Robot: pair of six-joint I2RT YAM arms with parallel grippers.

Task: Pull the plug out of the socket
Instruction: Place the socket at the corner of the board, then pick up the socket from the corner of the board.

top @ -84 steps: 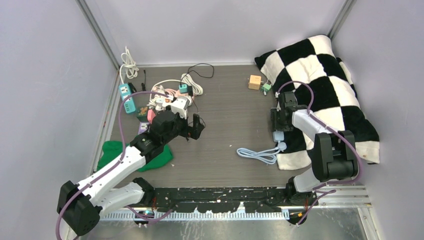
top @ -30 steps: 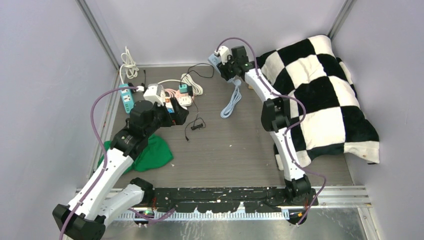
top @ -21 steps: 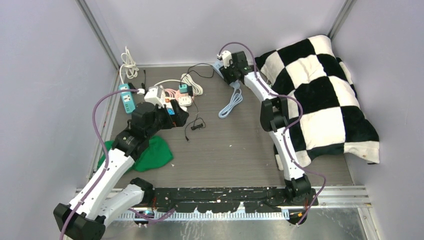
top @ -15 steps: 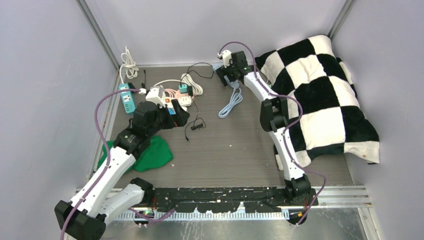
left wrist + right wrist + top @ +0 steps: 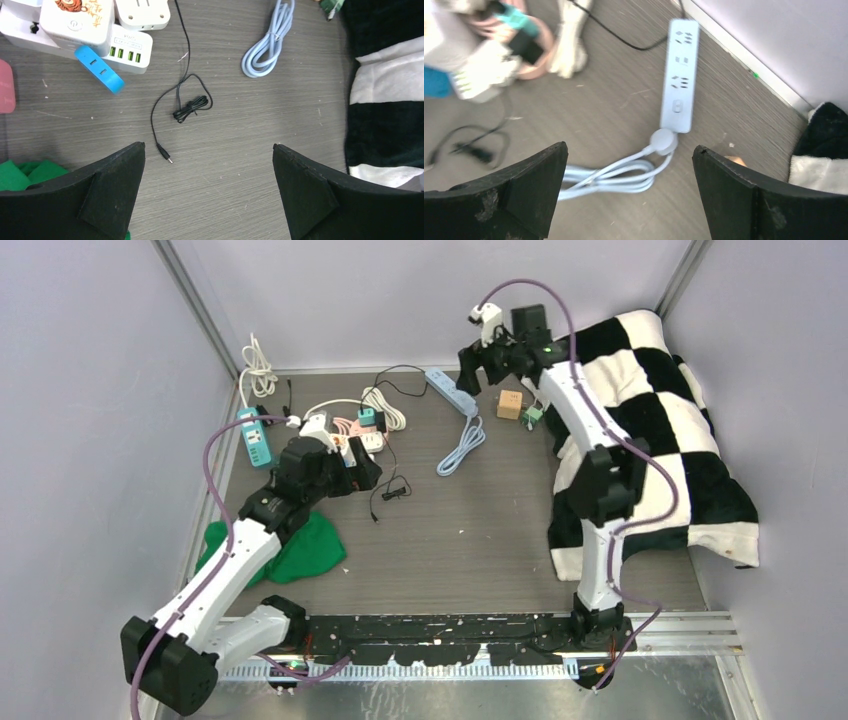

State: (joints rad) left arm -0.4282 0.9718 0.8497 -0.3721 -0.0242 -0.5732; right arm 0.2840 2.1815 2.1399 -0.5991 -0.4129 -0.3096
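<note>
The right gripper (image 5: 630,150) hung wide open and empty above the pale blue power strip (image 5: 681,75), which lay flat on the surface (image 5: 470,520) near the back wall. A round plug (image 5: 663,141) touched the strip's near end; whether it was seated I couldn't tell. The left gripper (image 5: 208,146) gaped too, holding nothing, over a thin black cable (image 5: 189,106).
</note>
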